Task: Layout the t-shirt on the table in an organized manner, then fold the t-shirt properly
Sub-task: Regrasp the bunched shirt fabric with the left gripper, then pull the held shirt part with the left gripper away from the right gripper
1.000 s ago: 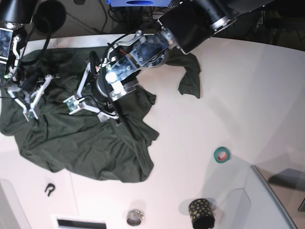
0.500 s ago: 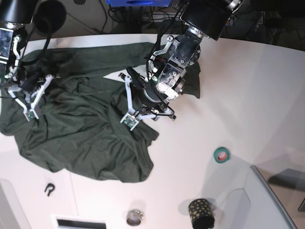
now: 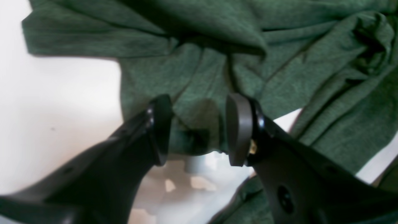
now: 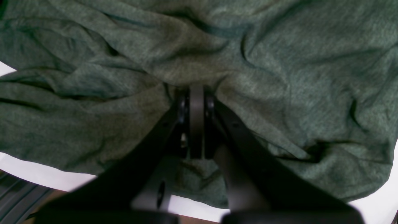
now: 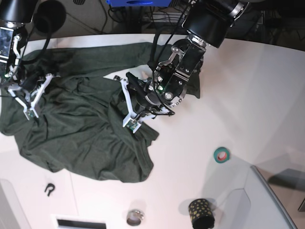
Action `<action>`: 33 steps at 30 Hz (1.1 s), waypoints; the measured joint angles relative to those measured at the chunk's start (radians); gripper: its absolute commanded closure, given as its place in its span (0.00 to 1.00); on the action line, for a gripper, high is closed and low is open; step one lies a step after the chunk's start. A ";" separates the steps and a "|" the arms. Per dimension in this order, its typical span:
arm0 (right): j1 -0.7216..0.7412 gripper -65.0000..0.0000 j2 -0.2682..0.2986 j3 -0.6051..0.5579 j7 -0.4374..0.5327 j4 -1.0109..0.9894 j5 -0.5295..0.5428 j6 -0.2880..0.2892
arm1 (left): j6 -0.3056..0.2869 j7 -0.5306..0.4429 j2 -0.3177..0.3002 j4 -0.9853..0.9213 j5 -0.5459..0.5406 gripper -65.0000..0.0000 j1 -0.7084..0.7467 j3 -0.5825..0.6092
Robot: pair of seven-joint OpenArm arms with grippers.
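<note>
T-shirt [image 5: 81, 129] spread on surface [image 5: 190, 157], left half. Left claw [image 5: 136, 114] over its right edge, right claw [image 5: 26, 102] on its left part. Tape ring [image 5: 221, 154] right of shirt; cup [image 5: 200, 213] nearer front.

Base view overhead, far; both wrist views close, downward; all share t-shirt [image 5: 86, 129].

The rumpled t-shirt [image 5: 81, 129] is spread over the bench [image 5: 248, 95] toward its left edge; both end effectors, left [image 5: 136, 107] and right [image 5: 29, 95], are lowered onto it.
</note>
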 measured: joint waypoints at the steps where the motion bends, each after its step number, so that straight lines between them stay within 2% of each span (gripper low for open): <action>1: 0.000 1.00 0.000 0.000 0.000 0.000 0.000 0.000 | 0.000 0.000 0.000 -0.002 0.000 0.59 0.000 0.000; 13: 0.001 1.00 0.002 0.000 0.000 0.000 0.000 0.000 | 0.009 -0.005 0.000 -0.090 0.000 0.60 -0.031 0.000; 16: 0.004 1.00 0.003 0.000 0.000 0.000 0.000 0.000 | 0.008 -0.064 0.001 -0.131 -0.002 0.61 -0.032 0.000; 17: 0.005 1.00 0.002 0.000 0.000 0.000 0.001 0.000 | 0.007 -0.076 0.003 -0.150 -0.005 0.65 -0.038 0.000; 18: 0.006 1.00 0.002 0.000 0.000 0.000 0.000 0.000 | 0.007 -0.092 0.003 -0.169 -0.008 0.72 -0.045 0.001; 20: 0.006 1.00 0.003 0.000 0.000 0.000 0.000 0.000 | 0.010 -0.106 0.003 -0.185 -0.005 0.97 -0.051 0.001; 21: 0.006 1.00 0.003 0.000 0.000 0.000 0.000 0.000 | 0.012 -0.106 0.003 -0.183 -0.008 1.00 -0.050 0.000; 27: 0.006 1.00 0.003 0.000 0.000 0.000 0.000 0.000 | 0.011 -0.072 -0.001 -0.047 0.000 1.00 -0.042 -0.001; 30: 0.006 1.00 0.005 0.000 0.000 0.000 0.000 0.000 | 0.000 0.003 -0.001 0.048 -0.010 1.00 -0.047 -0.083; 33: 0.006 1.00 0.008 0.000 0.000 -0.001 -0.001 0.000 | 0.008 0.060 -0.026 0.127 0.000 1.00 -0.047 -0.151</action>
